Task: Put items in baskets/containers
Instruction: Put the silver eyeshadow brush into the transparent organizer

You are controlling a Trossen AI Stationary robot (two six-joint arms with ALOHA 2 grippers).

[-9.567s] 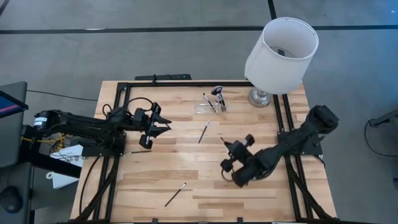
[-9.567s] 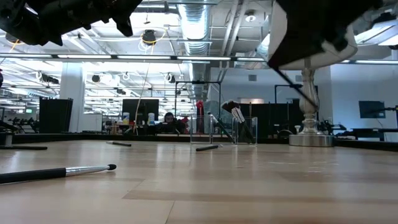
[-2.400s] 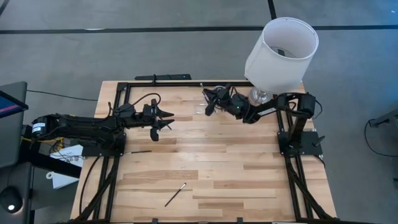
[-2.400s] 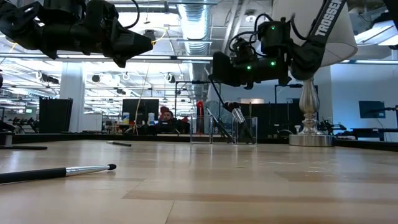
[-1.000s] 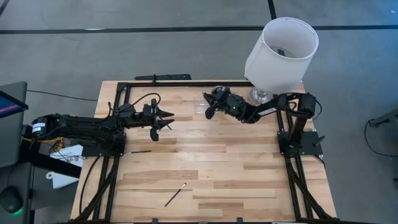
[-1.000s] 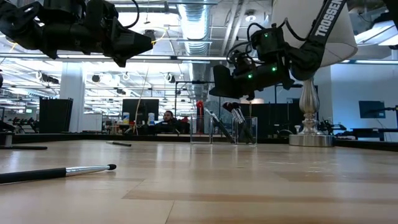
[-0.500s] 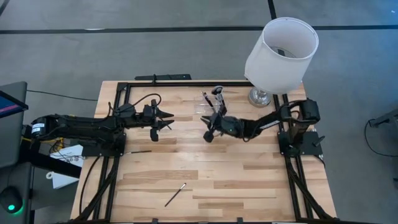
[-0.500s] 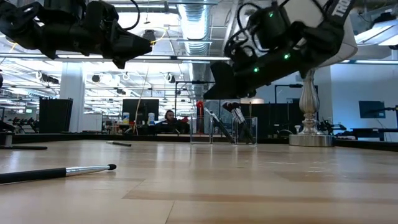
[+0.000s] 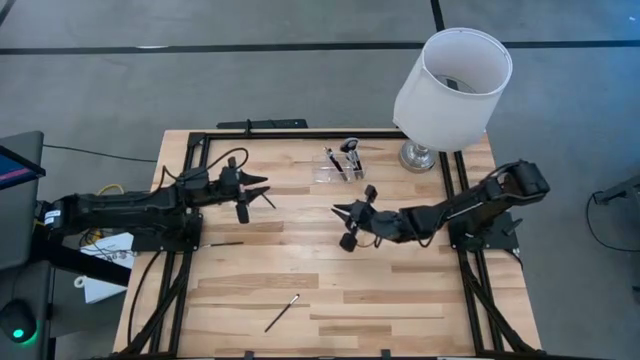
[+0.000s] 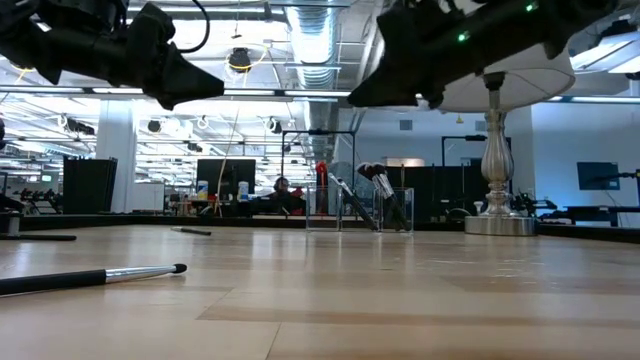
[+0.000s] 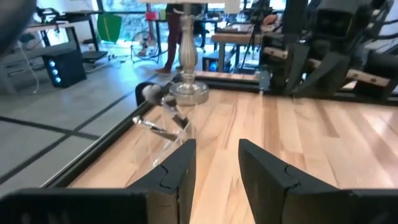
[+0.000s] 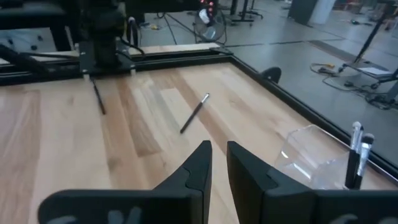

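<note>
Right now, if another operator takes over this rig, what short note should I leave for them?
Left claw: open, empty, in the air over the table's left half.
Right claw: empty, in the air near mid-table, just in front of the clear organizer.
Done: several brushes stand in the organizer.
Left: three brushes lie on the table, one near the front edge, one by the left arm's base and one below the left claw's fingertips.
</note>
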